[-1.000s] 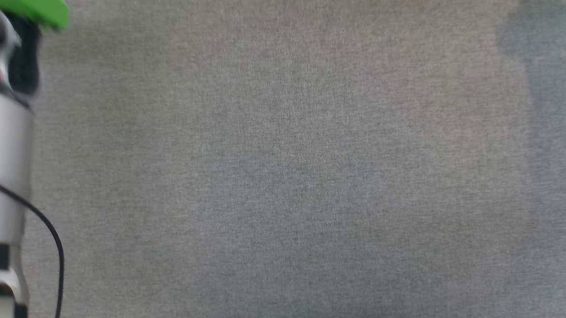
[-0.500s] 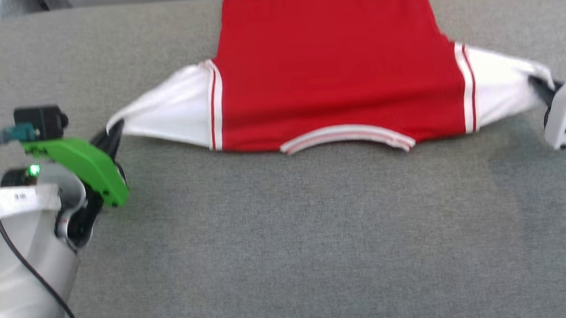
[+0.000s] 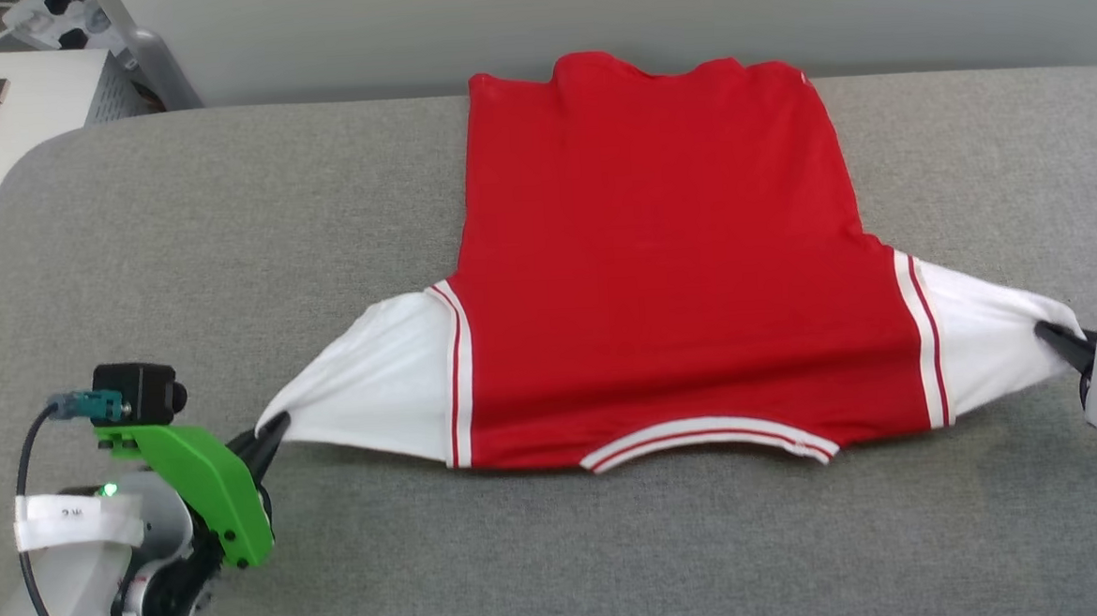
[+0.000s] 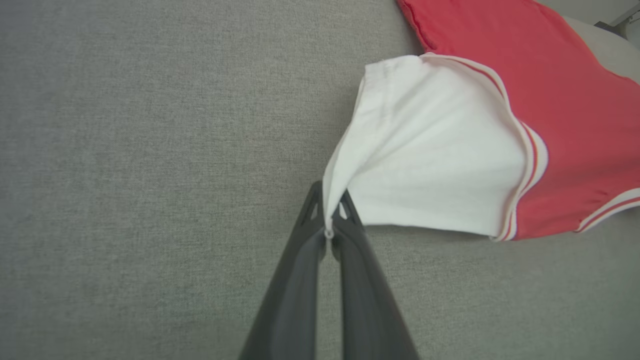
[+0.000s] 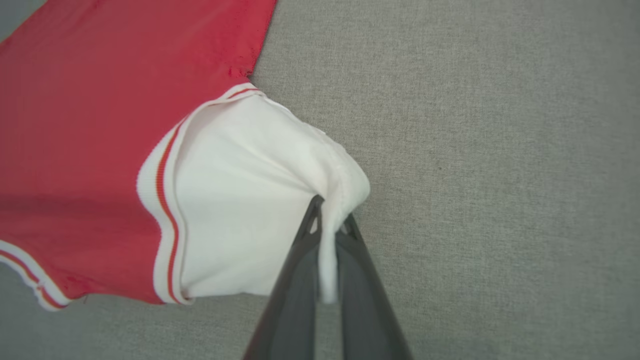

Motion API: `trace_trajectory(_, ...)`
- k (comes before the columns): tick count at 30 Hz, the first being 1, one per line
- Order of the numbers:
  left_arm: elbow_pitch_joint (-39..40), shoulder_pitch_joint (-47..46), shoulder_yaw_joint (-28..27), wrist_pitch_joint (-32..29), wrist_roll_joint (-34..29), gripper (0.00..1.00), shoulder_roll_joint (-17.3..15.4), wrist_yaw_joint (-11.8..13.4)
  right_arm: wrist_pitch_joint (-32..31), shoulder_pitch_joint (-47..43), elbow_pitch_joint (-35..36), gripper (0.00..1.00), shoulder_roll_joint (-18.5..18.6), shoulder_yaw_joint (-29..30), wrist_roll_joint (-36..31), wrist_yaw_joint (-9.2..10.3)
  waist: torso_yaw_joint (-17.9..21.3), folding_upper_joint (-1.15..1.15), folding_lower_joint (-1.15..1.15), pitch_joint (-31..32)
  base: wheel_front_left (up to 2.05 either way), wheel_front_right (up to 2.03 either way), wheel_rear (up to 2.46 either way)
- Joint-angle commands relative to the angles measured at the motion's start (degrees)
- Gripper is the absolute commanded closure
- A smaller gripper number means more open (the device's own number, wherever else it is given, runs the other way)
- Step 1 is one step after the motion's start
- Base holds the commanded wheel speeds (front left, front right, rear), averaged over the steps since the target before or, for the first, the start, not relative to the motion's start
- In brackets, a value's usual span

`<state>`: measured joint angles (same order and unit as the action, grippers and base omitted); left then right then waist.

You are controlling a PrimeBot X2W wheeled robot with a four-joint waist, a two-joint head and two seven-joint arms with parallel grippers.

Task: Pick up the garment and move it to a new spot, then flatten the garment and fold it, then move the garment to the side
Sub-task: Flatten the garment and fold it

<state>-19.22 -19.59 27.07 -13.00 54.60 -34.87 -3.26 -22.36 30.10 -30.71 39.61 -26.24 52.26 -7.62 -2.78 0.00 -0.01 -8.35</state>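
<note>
Since the earlier frames your head camera has tilted upward, so the whole picture has shifted and the full garment (image 3: 659, 274) is now visible; the cloth has also moved, drawn toward you by both hands. It lies spread on the grey counter (image 3: 225, 222), plain red side up, striped collar (image 3: 705, 436) toward you, hem at the far edge. Your left hand (image 3: 271, 428) is closed on the tip of the white sleeve (image 3: 374, 383) on your left; your right hand (image 3: 1049, 333) pinches the other sleeve (image 3: 982, 342) in the same way; both sleeves are drawn out sideways, taut.
</note>
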Motion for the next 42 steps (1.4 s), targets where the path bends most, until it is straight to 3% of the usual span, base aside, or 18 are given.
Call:
trace_trajectory(1,1.3,2.7,-0.6,-1.0,1.1,1.00,-1.9,1.4,-1.0,-2.5,0.3,1.00,1.3,1.1,0.7,0.13,-0.7,0.00,0.01,1.6,0.00,0.00,0.00)
trace_trajectory(14,16.9,19.0,0.8,-9.7,7.9,1.00,-5.3,7.9,-12.6,-22.6,10.1,1.00,2.9,10.5,2.8,0.13,-1.1,0.00,0.01,5.0,0.00,0.00,0.00)
trace_trajectory(26,22.1,20.1,2.4,-11.0,7.8,1.00,-5.1,8.5,-20.8,-28.1,19.0,1.00,-1.8,22.0,-2.0,0.13,-1.4,0.00,0.01,2.8,0.00,0.00,0.00)
trace_trajectory(27,22.4,19.8,2.6,-11.1,7.3,1.00,-5.1,8.6,-21.5,-28.2,19.6,0.78,-2.1,22.5,-2.4,0.13,-1.5,0.00,0.01,2.5,0.00,0.00,0.00)
trace_trajectory(28,22.8,19.5,3.0,-11.1,6.7,1.00,-5.0,8.7,-22.2,-28.3,20.7,0.13,-2.1,23.0,-3.1,0.13,-1.6,0.00,0.01,2.0,0.00,0.00,0.00)
trace_trajectory(29,23.2,19.2,3.2,-11.2,6.4,1.00,-4.8,8.8,-22.9,-28.3,21.3,0.00,-2.4,23.5,-3.3,0.13,-1.8,0.00,0.01,1.6,0.00,0.00,0.00)
trace_trajectory(37,28.9,16.6,5.1,-13.7,4.4,1.00,-5.0,9.2,-30.3,-22.6,29.6,0.00,-4.1,30.8,-2.7,0.13,-3.9,0.00,0.01,-4.6,0.00,0.00,0.00)
trace_trajectory(42,33.9,14.2,5.2,-15.0,2.2,1.00,-5.9,10.6,-37.4,-13.0,32.9,0.00,-5.3,32.7,-5.0,0.13,-6.1,0.00,0.01,-10.1,0.00,0.00,0.00)
